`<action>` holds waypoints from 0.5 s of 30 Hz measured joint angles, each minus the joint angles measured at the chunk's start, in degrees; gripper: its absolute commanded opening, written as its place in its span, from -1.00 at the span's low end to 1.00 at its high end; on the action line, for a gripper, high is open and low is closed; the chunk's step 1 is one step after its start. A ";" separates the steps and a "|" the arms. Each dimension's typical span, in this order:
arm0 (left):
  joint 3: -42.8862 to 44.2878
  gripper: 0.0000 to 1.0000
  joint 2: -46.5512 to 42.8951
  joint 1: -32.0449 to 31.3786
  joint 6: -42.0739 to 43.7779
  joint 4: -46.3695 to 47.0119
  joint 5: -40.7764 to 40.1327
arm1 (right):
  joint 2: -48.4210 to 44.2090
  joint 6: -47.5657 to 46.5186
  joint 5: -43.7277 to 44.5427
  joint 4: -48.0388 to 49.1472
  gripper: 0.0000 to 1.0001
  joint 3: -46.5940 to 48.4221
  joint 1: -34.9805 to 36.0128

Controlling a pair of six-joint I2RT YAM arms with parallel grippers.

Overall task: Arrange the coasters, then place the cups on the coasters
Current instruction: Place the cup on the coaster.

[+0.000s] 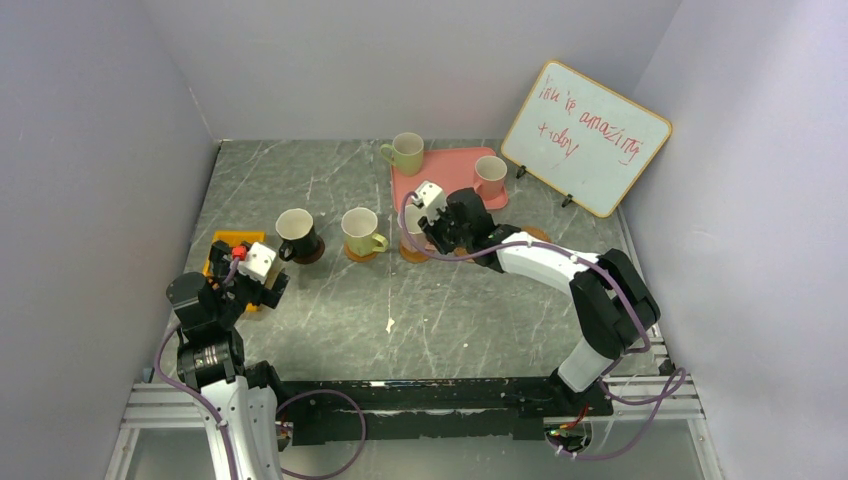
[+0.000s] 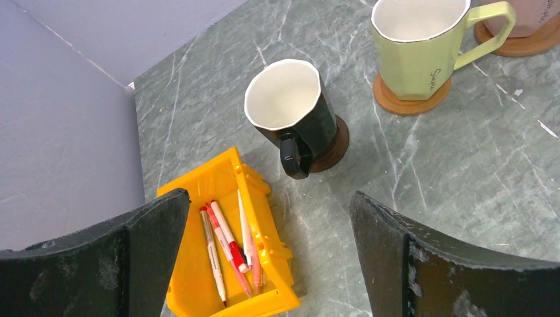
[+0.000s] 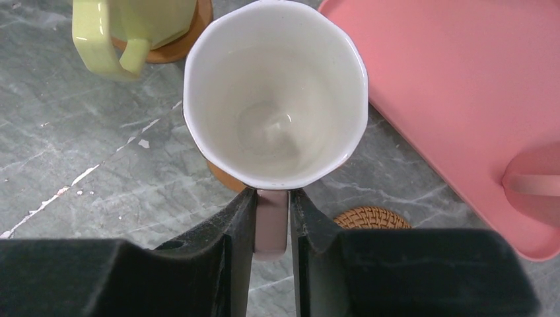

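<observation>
While the grey marble table (image 1: 450, 310) is lying between pale lilac walls (image 1: 100, 150), the pink tray (image 1: 450, 178) at its far side is carrying a green cup (image 1: 407, 152) and a pink cup (image 1: 490, 176). The left gripper (image 2: 267, 205) is hanging spread wide, holding nothing, over a yellow bin (image 2: 188, 277) of pens (image 2: 228, 241). The right gripper (image 3: 272, 205) is standing narrow, one finger on each side of the handle (image 3: 271, 231) of the dusty-pink cup (image 3: 274, 125); whether it is pressing, I cannot tell. This cup is standing upright, mouth up, handle pointing toward the right arm, on an orange coaster (image 3: 223, 179) just beside the tray. A woven coaster (image 3: 371, 216) is lying bare near it.
</observation>
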 measured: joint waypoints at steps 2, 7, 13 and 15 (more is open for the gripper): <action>0.00 0.93 0.00 0.00 0.00 -0.02 0.00 | 0.00 0.02 -0.31 0.04 -0.43 0.00 -0.22; 0.00 0.93 0.00 0.11 0.00 -0.02 0.02 | 0.00 0.22 -1.53 0.20 -0.49 0.00 -1.14; 0.00 0.93 0.00 0.26 0.02 -0.02 0.07 | -0.04 0.92 -3.65 0.20 -0.63 0.00 -2.49; 0.00 0.93 0.00 0.26 0.02 -0.02 0.09 | -0.13 1.03 -4.33 0.17 -0.67 0.00 -2.78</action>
